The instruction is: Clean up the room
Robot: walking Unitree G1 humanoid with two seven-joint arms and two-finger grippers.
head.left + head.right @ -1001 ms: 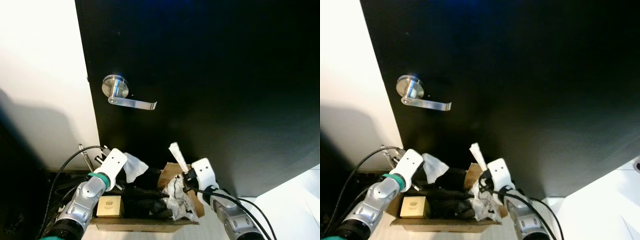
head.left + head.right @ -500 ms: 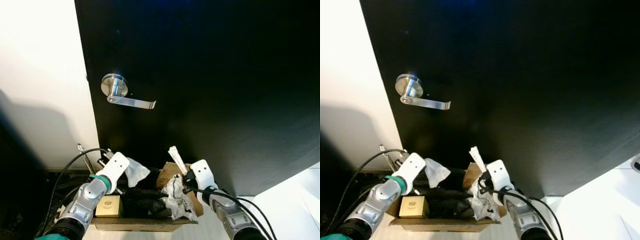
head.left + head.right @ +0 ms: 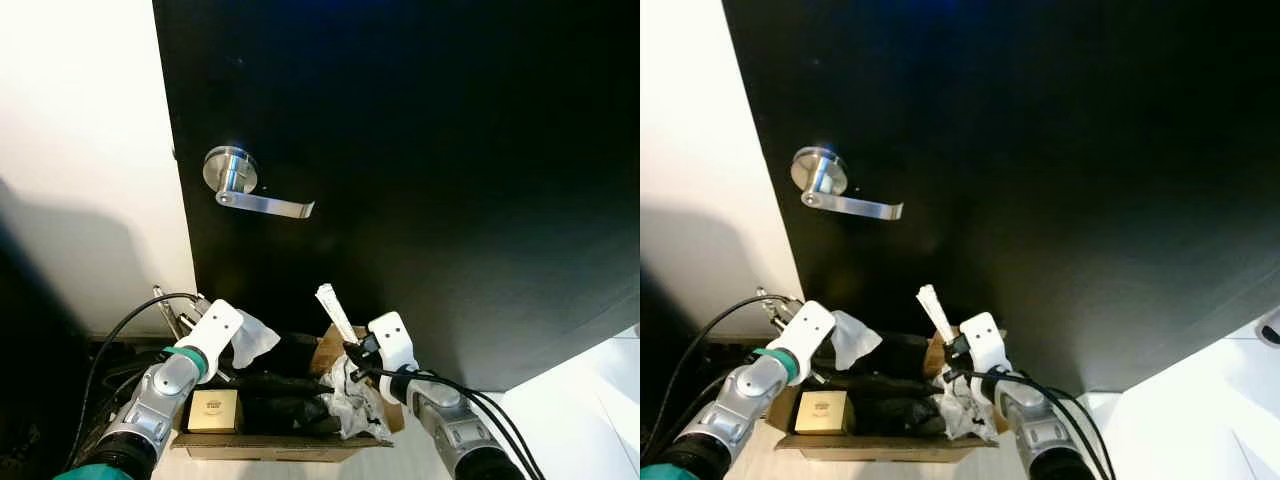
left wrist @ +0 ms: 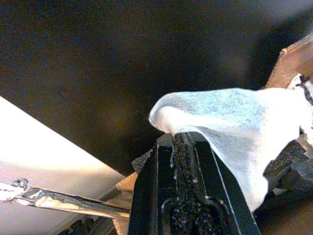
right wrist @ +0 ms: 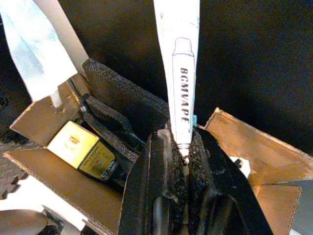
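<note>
A cardboard box [image 3: 280, 445] holds black foam, crumpled paper [image 3: 350, 400] and a yellow packet [image 3: 212, 411]. The left gripper [image 4: 182, 142] is clamped on a white cloth [image 4: 244, 127], the right gripper [image 5: 180, 147] on a printed sachet [image 5: 182, 73]; both have been drawn leftward since earlier.

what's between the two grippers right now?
In the eye views, the open cardboard box: black foam pieces fill the stretch between left gripper, pinching a white cloth, and right gripper, pinching a white packet.
</note>
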